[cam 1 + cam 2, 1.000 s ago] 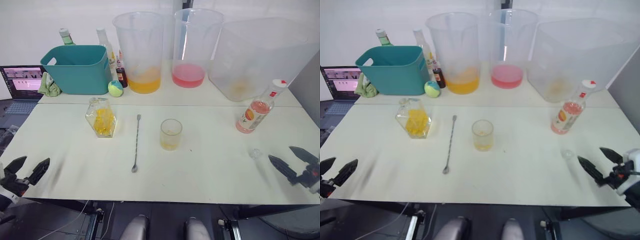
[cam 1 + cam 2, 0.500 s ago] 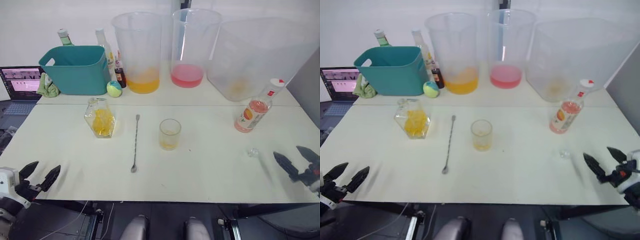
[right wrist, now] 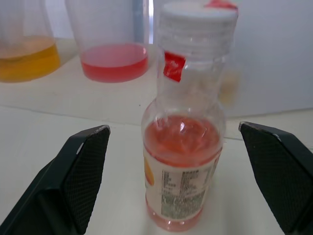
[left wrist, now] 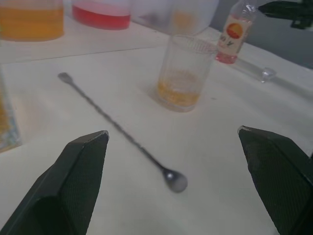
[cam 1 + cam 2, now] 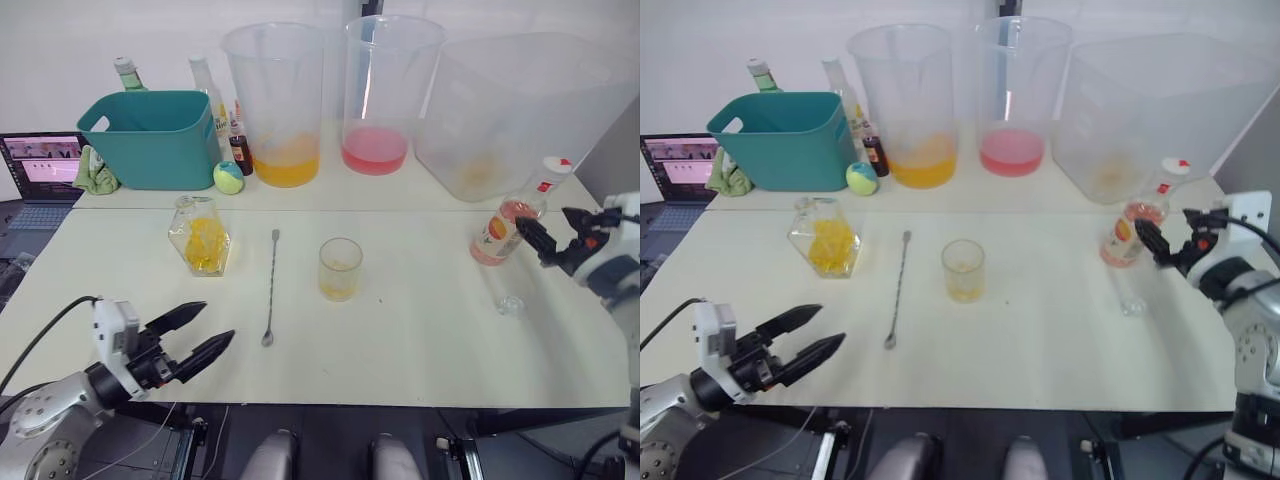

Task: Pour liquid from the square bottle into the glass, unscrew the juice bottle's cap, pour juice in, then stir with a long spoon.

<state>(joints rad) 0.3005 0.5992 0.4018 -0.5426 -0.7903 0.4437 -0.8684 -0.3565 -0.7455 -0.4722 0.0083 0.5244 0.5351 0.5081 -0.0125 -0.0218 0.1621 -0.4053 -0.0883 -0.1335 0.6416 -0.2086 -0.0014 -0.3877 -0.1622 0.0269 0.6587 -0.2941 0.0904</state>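
Note:
The square bottle (image 5: 201,236) with yellow liquid stands left of centre on the table. To its right the long spoon (image 5: 271,288) lies flat, bowl toward me. The glass (image 5: 340,268) holds a little yellow liquid. At the right stands the juice bottle (image 5: 497,232), pink liquid inside, with its white cap (image 5: 554,168) on. My right gripper (image 5: 543,222) is open just right of that bottle, fingers level with its body and not touching it. My left gripper (image 5: 218,321) is open above the table's front left, pointing toward the spoon's bowl (image 4: 175,181).
Three big clear pitchers (image 5: 277,100) line the back, two with orange and pink liquid. A teal basket (image 5: 152,135), a green ball (image 5: 230,177), slim bottles and a laptop (image 5: 42,160) sit at the back left. A small clear stopper (image 5: 511,304) lies near the juice bottle.
Both grippers left the table's front edge. The left one came in over the table toward the spoon. The right one rose and moved up beside the juice bottle.

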